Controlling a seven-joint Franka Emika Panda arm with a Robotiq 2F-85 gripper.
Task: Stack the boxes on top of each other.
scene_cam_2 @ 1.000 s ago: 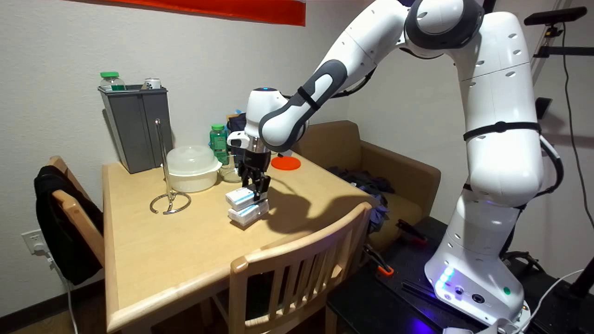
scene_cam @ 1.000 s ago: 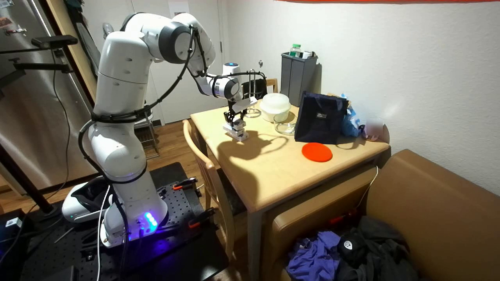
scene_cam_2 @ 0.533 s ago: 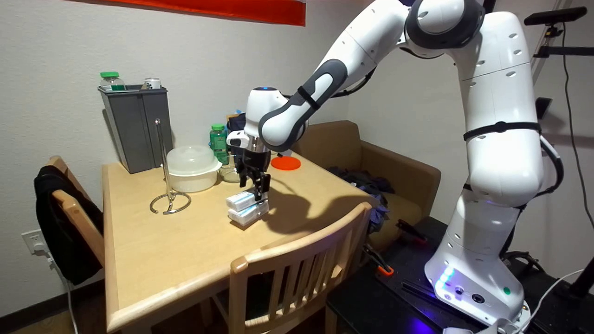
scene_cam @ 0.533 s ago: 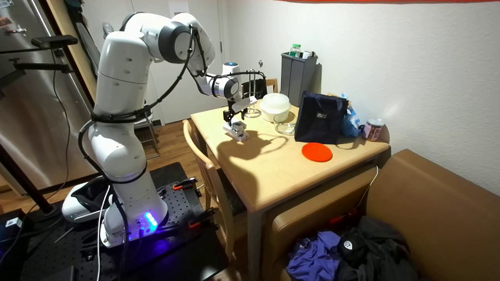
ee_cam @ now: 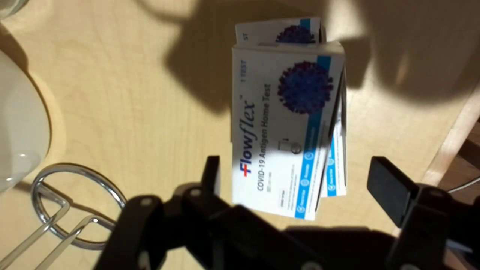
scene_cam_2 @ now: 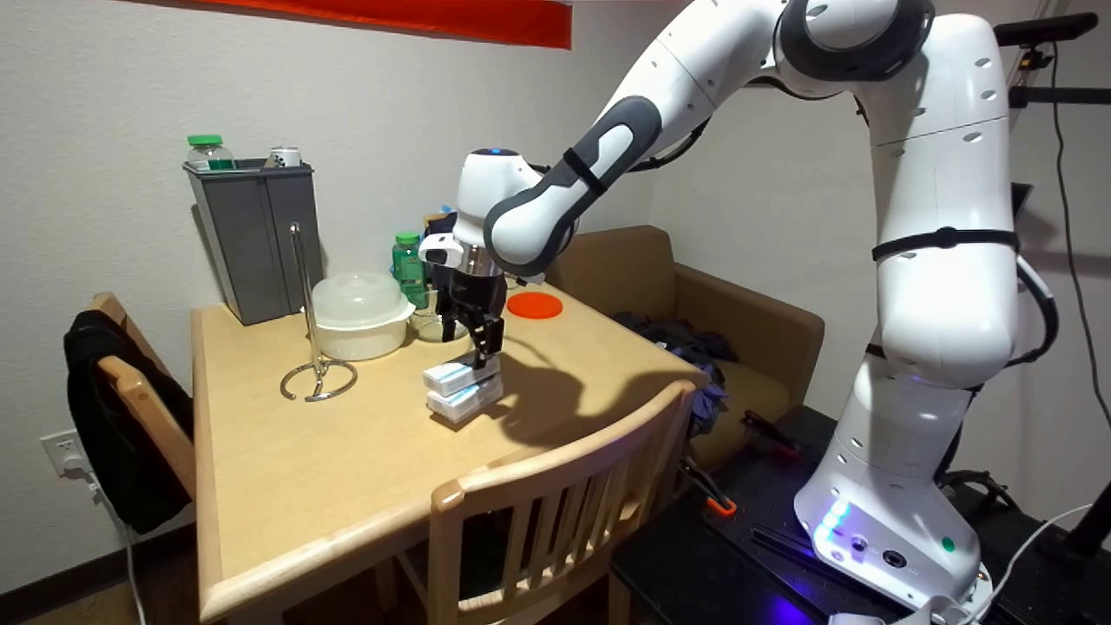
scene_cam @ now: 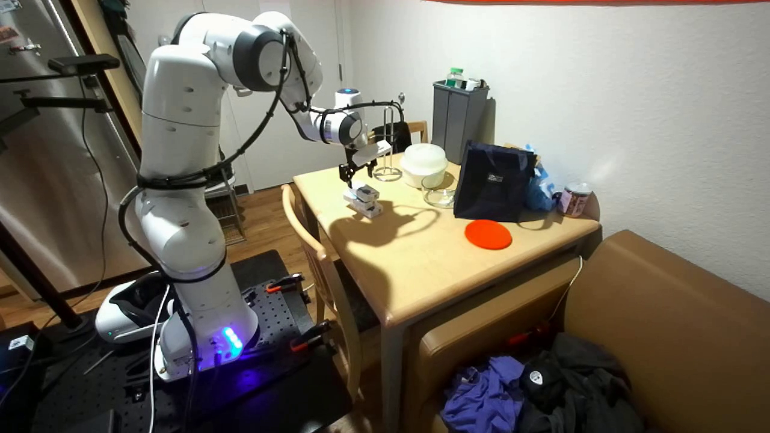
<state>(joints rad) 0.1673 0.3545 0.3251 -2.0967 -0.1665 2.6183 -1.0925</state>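
hand spread wide above stacked boxes on the wooden table, brown sofa alongside

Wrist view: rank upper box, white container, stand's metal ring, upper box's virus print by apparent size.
1. Upper box
2. White container and metal ring: unsure, the frame cuts off the container
3. Virus print

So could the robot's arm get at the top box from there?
Probably yes: in the wrist view the gripper is open, jaws spread to either side of the top box, and nothing seems to lie on that box. The gripper may need to come lower.
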